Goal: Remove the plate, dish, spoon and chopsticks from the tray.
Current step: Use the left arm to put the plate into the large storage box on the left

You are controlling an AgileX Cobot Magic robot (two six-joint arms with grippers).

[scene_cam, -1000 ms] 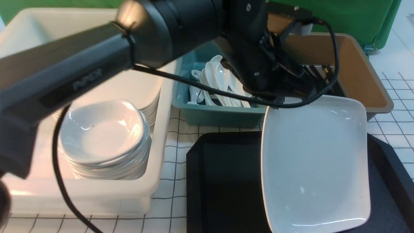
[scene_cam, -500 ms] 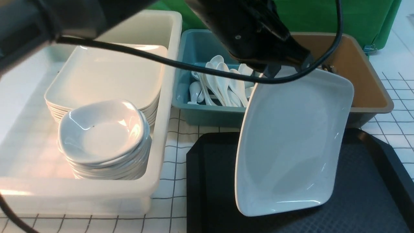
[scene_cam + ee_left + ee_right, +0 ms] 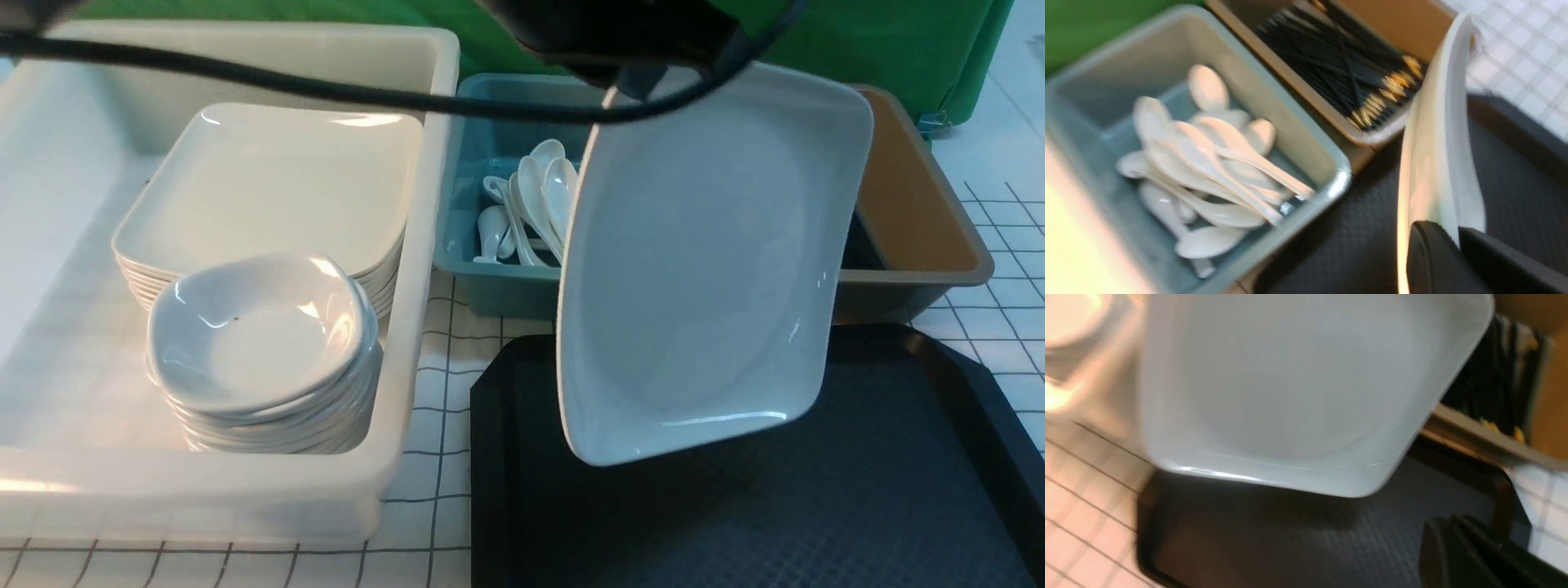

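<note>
Jaws of the left gripper (image 3: 1455, 241) pinch the rim of the plate (image 3: 702, 269), holding it tilted in the air over the far side of the tray (image 3: 898, 490); the right gripper (image 3: 1443, 531) hangs over the tray with its jaws pressed together on nothing. Largest on the gridded worktop (image 3: 441, 408) is the white tub (image 3: 424, 245), cropped at the left edge, holding a stack of square plates (image 3: 269, 180) and, nearer, a stack of small dishes (image 3: 261, 343). The black tray runs out of the bottom of the front view. The raised plate hides much of the brown tub (image 3: 914, 212) and one end of the teal tub (image 3: 490, 294). The left arm is cut off at the top of the front view, with a black cable (image 3: 245, 77) crossing the white tub. Spoons (image 3: 531, 196) lie heaped in the teal tub; chopsticks (image 3: 1339, 69), blurred in the left wrist view, fill the brown one.
</note>
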